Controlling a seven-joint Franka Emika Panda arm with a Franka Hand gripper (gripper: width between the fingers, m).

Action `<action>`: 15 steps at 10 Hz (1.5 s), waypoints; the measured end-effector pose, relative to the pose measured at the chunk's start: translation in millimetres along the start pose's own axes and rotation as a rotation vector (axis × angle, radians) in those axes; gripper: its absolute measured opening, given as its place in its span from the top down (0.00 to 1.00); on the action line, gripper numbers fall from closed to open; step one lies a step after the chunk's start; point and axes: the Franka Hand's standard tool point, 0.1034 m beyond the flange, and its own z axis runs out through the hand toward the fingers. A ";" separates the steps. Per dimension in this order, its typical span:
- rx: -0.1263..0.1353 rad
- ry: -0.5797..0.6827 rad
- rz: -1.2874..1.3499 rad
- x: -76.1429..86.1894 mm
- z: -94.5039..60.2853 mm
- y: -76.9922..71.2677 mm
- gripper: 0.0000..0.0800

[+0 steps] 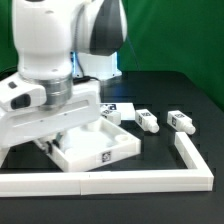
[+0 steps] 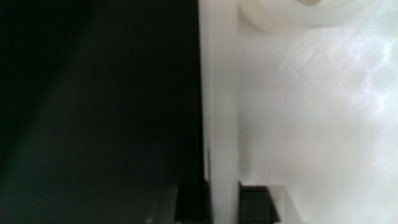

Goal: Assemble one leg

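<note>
The arm leaned low over the square white panel, which lay flat on the black table. The arm's bulk covered the side of the panel toward the exterior view's left.

In the wrist view the gripper was closed on the panel's raised rim. One dark fingertip sat on the table side of the rim and the other on the panel side, with only the thin white wall between them. A round white shape stood on the panel's surface further along from the fingers. It was too blurred to tell what it was.

The leg lay loose on the table, just beside the panel toward the exterior view's right and not touching it. A second leg lay further out the same way, well apart from the panel. A third tagged piece sat close behind the panel's far edge, partly hidden by the arm. None of the three was near the gripper.

The long L-shaped bar ran along the table in front of the panel. It turned up past the panel's side at the exterior view's right, near the second leg. The panel's front corner was near the bar, but whether it touched could not be told.
</note>
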 end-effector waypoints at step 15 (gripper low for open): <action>0.001 -0.033 0.425 49.7 2.0 -58.6 0.93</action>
